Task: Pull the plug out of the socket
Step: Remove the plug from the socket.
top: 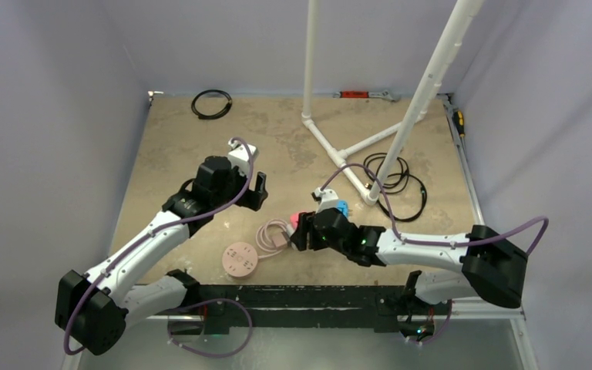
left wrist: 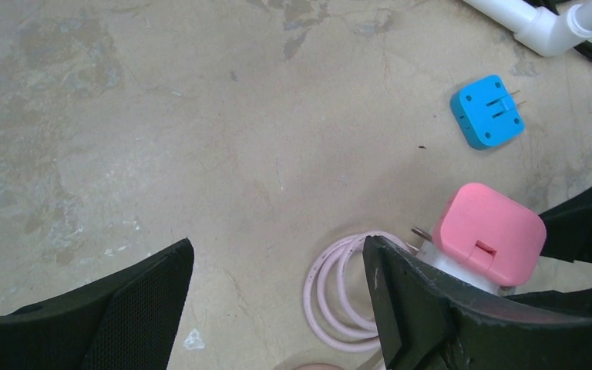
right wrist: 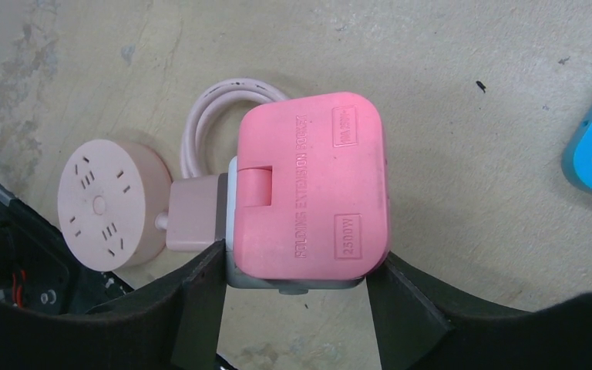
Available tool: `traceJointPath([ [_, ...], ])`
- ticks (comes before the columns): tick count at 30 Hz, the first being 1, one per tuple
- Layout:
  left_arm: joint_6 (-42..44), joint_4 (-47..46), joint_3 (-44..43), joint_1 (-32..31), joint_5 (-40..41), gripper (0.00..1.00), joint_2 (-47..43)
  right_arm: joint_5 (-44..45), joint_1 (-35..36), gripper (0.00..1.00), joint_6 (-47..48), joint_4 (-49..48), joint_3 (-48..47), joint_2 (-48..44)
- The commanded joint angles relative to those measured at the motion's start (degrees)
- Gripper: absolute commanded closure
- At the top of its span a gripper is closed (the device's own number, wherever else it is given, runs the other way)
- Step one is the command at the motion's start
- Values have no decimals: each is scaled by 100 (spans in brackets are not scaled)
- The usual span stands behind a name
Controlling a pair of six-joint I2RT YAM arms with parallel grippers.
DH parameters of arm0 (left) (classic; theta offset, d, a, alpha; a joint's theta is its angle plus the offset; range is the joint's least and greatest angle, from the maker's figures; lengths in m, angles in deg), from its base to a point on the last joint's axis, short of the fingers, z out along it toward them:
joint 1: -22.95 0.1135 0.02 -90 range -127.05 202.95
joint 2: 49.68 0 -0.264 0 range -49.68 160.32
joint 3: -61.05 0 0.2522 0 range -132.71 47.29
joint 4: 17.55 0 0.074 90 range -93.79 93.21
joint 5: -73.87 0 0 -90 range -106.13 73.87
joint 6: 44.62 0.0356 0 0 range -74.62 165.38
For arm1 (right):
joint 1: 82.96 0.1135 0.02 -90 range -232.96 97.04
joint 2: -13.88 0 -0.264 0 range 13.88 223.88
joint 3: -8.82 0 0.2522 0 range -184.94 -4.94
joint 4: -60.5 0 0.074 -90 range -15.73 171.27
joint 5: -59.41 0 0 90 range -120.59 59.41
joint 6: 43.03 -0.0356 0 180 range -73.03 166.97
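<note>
Near the table's [top: 162, 154] front middle, just beside the round pink disc [right wrist: 104, 204], the plug [right wrist: 312, 185] sits at the side of the socket [right wrist: 277, 284]. The right gripper [right wrist: 297, 258] clasps the socket's 2 flanks (pads touching both sides), while the left gripper [left wrist: 277, 254] hangs spread and empty. Both pieces look like light, rigid, smooth plastic. I'd pinch the plug's opposite edges, since its slick corners may slip.
</note>
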Motion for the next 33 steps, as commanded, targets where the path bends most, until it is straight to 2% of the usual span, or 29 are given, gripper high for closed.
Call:
traceJointPath([
  [1, -105, -197, -282, 23, -688, 20, 81, 240, 22, 81, 314, -535, 92, -261],
  [4, -276, -397, -405, 23, -1334, 20, 197, 234, 27, 99, 595, -976, 272, -655],
  [8, -497, -920, -536, 23, -2575, 27, 390, 259, 28, 100, 1032, -1951, 653, -1146],
  [14, -835, -1457, -437, 23, -3954, 27, 623, 370, 23, 100, 1643, -3262, 1078, -1525],
  [24, -899, -1516, -311, 98, -3985, 19, 472, 676, 26, 100, 1979, -4398, 1617, -2030],
  [28, -567, -1255, -282, 119, -3981, 15, 412, 1254, 28, 100, 1833, -4015, 1499, -2097],
  [33, -142, -792, -173, 9, -3369, 12, 363, 1723, 28, 100, 1446, -3481, 1273, -2008],
])
